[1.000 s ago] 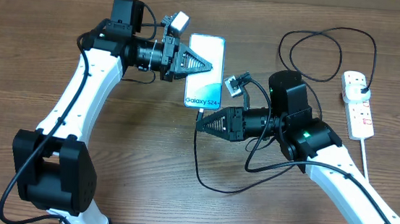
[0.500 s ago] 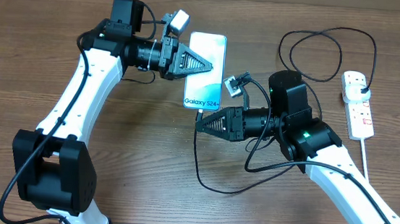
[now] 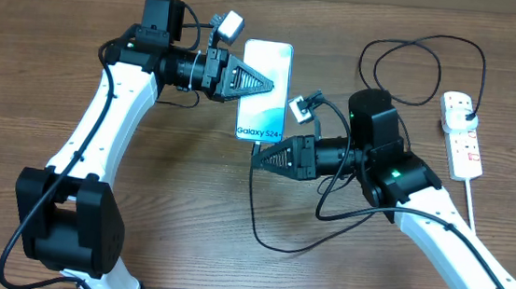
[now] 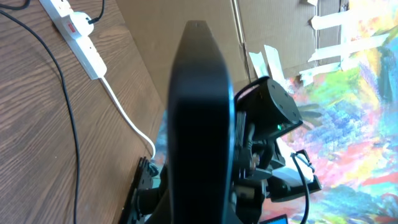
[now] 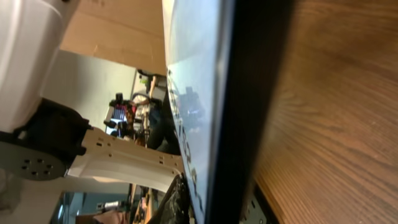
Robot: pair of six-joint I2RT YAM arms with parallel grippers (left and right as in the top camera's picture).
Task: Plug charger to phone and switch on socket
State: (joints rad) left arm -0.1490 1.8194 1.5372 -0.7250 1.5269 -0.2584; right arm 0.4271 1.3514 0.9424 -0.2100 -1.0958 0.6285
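While the left end effector (image 3: 267, 84) is clamping shut on the long left edge of a slim, black-edged smartphone with a blue-to-white screen reading "Galaxy S24" (image 3: 275, 62), the right end effector (image 3: 257, 160) is pointing at the handset's bottom end from just below it. Its jaws are closing tight on the connector end of a long, thin black charger cable (image 3: 252, 200).

Seen from overhead, the phone is facing screen up over the middle of the brown wood-grain bench (image 3: 187, 204), between the two white-and-black arms. It is lifted off the wood, but no view is showing whether the connector is seated in its port.

From the right end effector the charger cable is trailing toward the near edge and curling back under the right arm. It is then looping wide at the far side, with its white plug sitting in a white oblong power strip with red-marked switches (image 3: 464, 139). The power strip is lying well apart from the phone at the bench's right side.

The left wrist camera is looking along the phone's dark edge. The right wrist camera is showing that black rim very close, with the glossy screen beside it.
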